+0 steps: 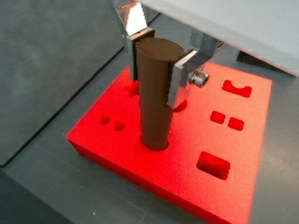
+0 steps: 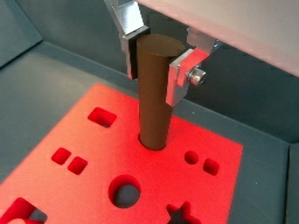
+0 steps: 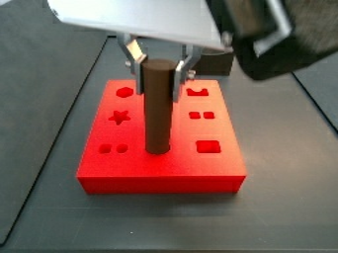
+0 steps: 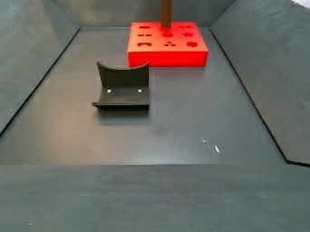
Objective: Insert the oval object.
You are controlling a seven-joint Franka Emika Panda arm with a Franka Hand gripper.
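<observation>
The oval object, a dark brown upright peg (image 1: 156,105), stands with its lower end in a hole of the red block (image 1: 140,157). It also shows in a wrist view (image 2: 155,109) and in both side views (image 3: 158,114) (image 4: 161,11). My gripper (image 1: 160,74) is at the peg's top, with one silver finger against each side of it. The jaws look shut on the peg, also in a wrist view (image 2: 156,74) and a side view (image 3: 158,65). The hole's rim hides the peg's lower end.
The red block (image 3: 158,173) has several other shaped holes: round, star, square and small paired ones. It lies at the far end of the dark floor (image 4: 169,56). The fixture (image 4: 121,88) stands on the floor, well apart from the block. Dark walls ring the floor.
</observation>
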